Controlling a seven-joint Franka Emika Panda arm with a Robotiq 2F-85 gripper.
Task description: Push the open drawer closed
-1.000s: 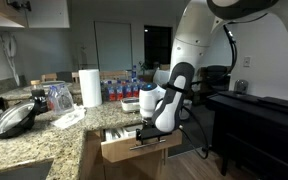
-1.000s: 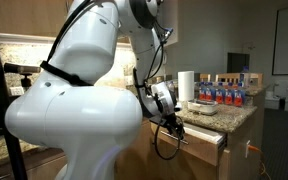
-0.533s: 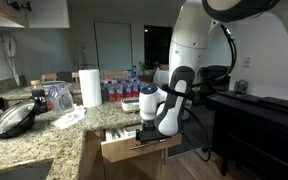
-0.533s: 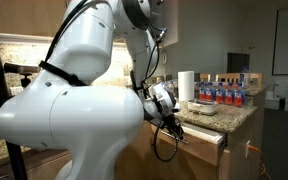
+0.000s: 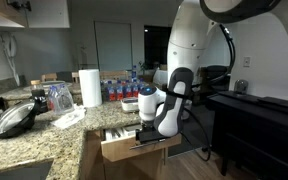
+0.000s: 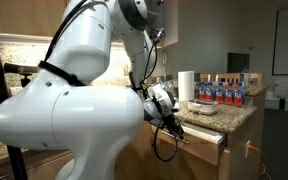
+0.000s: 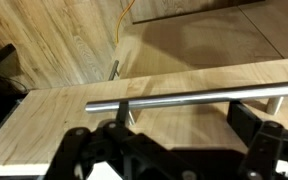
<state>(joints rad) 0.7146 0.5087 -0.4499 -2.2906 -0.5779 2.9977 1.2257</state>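
The drawer (image 5: 132,148) stands pulled out from under the granite counter, its light wood front facing the room, with a white tray inside. It also shows in an exterior view (image 6: 206,143). In the wrist view the wood front (image 7: 64,120) spans the middle of the frame and its slim metal bar handle (image 7: 194,96) runs across it. My gripper (image 7: 182,118) is open, one finger (image 7: 121,110) to the left and the other (image 7: 249,122) to the right, close against the front by the handle. In both exterior views the gripper (image 5: 149,130) (image 6: 174,128) sits at the drawer front.
On the counter are a paper towel roll (image 5: 89,87), a black pan lid (image 5: 14,120), a glass jar (image 5: 59,97) and water bottles (image 5: 119,90). A dark piece of furniture (image 5: 259,115) stands near the arm. A wood cabinet door (image 7: 54,45) lies beyond the drawer.
The arm's upper links have shifted slightly. The gripper stays at the drawer front and the drawer looks about as far out as before.
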